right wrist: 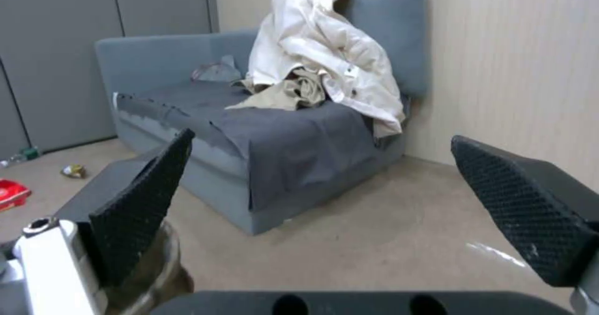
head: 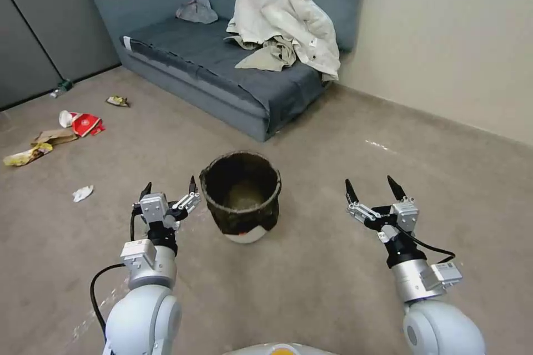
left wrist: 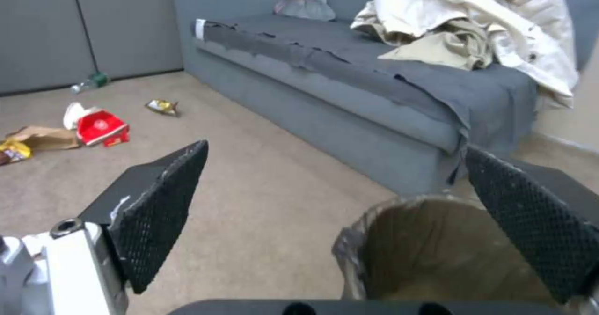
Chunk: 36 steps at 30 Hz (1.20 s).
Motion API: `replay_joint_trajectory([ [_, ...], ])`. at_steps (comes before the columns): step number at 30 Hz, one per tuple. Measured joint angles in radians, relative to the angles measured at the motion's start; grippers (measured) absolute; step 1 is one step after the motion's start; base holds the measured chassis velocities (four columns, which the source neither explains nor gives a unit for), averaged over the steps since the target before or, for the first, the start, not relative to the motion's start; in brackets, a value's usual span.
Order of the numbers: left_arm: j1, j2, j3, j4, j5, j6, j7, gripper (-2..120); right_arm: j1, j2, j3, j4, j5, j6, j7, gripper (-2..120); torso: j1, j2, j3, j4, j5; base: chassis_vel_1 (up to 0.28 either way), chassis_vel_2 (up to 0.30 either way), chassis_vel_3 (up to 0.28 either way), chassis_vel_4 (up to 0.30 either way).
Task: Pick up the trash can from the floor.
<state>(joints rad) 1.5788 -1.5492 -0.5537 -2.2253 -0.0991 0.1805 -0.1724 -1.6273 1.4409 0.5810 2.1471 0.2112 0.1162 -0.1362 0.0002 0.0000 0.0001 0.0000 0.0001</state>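
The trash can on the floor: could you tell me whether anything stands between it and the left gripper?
Nothing visible does. The open left gripper hovers just beside the trash can, with only bare floor between them.

The trash can [head: 241, 197] stands on the floor [head: 333, 266], just to the right of the left gripper [head: 169, 187] and well to the left of the right gripper [head: 372, 186]. The sofa [head: 222, 61] is beyond both grippers. Litter [head: 78, 125] lies far left of the left gripper.
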Motion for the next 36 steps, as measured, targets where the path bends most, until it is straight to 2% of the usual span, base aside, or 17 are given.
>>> replay_joint_trajectory([
  [5, -0.019, 0.007, 0.008, 0.005, -0.010, 0.028, -0.045, 100, 0.006, 0.000, 0.001, -0.010, 0.002, 0.022, -0.013, 100, 0.000, 0.000, 0.000, 0.0000, -0.0001, -0.099, 0.126, 0.121, -0.126],
  [8, -0.054, 0.024, 0.017, 0.006, -0.066, 0.089, -0.093, 100, 0.007, -0.003, 0.001, -0.012, 0.007, 0.027, -0.019, 100, 0.000, 0.000, 0.000, 0.0001, -0.0001, -0.017, 0.029, 0.006, -0.019],
  [9, -0.054, 0.024, 0.017, 0.006, -0.066, 0.089, -0.093, 100, 0.007, -0.003, 0.001, -0.012, 0.007, 0.027, -0.019, 100, 0.000, 0.000, 0.000, 0.0001, -0.0001, 0.000, 0.000, 0.000, 0.000],
  [11, -0.094, 0.045, 0.022, 0.015, -0.128, 0.165, -0.130, 100, 0.008, -0.003, 0.000, -0.013, 0.009, 0.029, -0.021, 100, 0.000, 0.000, 0.000, -0.0001, -0.0001, 0.000, 0.000, 0.000, 0.000],
  [12, -0.119, 0.061, 0.022, 0.021, -0.179, 0.228, -0.151, 100, 0.009, -0.004, -0.002, -0.013, 0.009, 0.029, -0.023, 100, 0.000, 0.000, 0.000, -0.0003, -0.0002, 0.000, 0.000, 0.000, 0.000],
  [13, -0.119, 0.061, 0.022, 0.021, -0.179, 0.228, -0.151, 100, 0.009, -0.004, -0.002, -0.013, 0.009, 0.029, -0.023, 100, 0.000, 0.000, 0.000, -0.0003, -0.0002, 0.000, 0.000, 0.000, 0.000],
  [16, -0.163, 0.098, 0.017, 0.044, -0.318, 0.348, -0.185, 100, 0.014, -0.007, -0.010, -0.014, 0.008, 0.029, -0.025, 100, 0.000, 0.000, 0.000, 0.0001, 0.0000, 0.000, 0.000, 0.000, 0.000],
  [17, -0.163, 0.098, 0.017, 0.044, -0.318, 0.348, -0.185, 100, 0.014, -0.007, -0.010, -0.014, 0.008, 0.029, -0.025, 100, 0.000, 0.000, 0.000, 0.0001, 0.0000, 0.000, 0.000, 0.000, 0.000],
  [20, -0.217, 0.125, 0.029, 0.107, -0.424, 0.409, -0.213, 100, 0.012, -0.009, -0.009, -0.014, 0.007, 0.031, -0.027, 100, 0.000, 0.000, 0.000, 0.0001, -0.0002, 0.000, 0.000, 0.000, 0.000],
  [22, -0.228, 0.129, 0.031, 0.120, -0.442, 0.421, -0.220, 100, 0.011, -0.009, -0.008, -0.013, 0.007, 0.032, -0.027, 100, 0.000, 0.000, 0.000, -0.0001, 0.0000, 0.000, 0.000, 0.000, 0.000],
  [25, -0.277, 0.140, 0.040, 0.172, -0.527, 0.459, -0.247, 100, 0.005, -0.009, -0.002, -0.008, 0.007, 0.034, -0.027, 100, 0.000, 0.000, 0.000, 0.0000, -0.0002, 0.000, 0.000, 0.000, 0.000],
  [29, -0.312, 0.143, 0.044, 0.205, -0.570, 0.481, -0.267, 100, 0.001, -0.008, 0.001, -0.007, 0.006, 0.039, -0.027, 100, 0.000, 0.000, 0.000, 0.0000, -0.0001, 0.000, 0.000, 0.000, 0.000],
  [32, -0.356, 0.155, 0.053, 0.251, -0.634, 0.514, -0.303, 99, -0.006, -0.003, 0.002, -0.007, 0.001, 0.047, -0.027, 100, 0.000, 0.000, 0.000, -0.0002, 0.0000, 0.000, 0.000, 0.000, 0.000],
  [36, -0.378, 0.167, 0.058, 0.287, -0.662, 0.527, -0.317, 98, -0.007, 0.000, 0.002, -0.007, -0.002, 0.050, -0.027, 100, 0.000, 0.000, 0.000, 0.0001, -0.0002, 0.000, 0.000, 0.000, 0.000],
])
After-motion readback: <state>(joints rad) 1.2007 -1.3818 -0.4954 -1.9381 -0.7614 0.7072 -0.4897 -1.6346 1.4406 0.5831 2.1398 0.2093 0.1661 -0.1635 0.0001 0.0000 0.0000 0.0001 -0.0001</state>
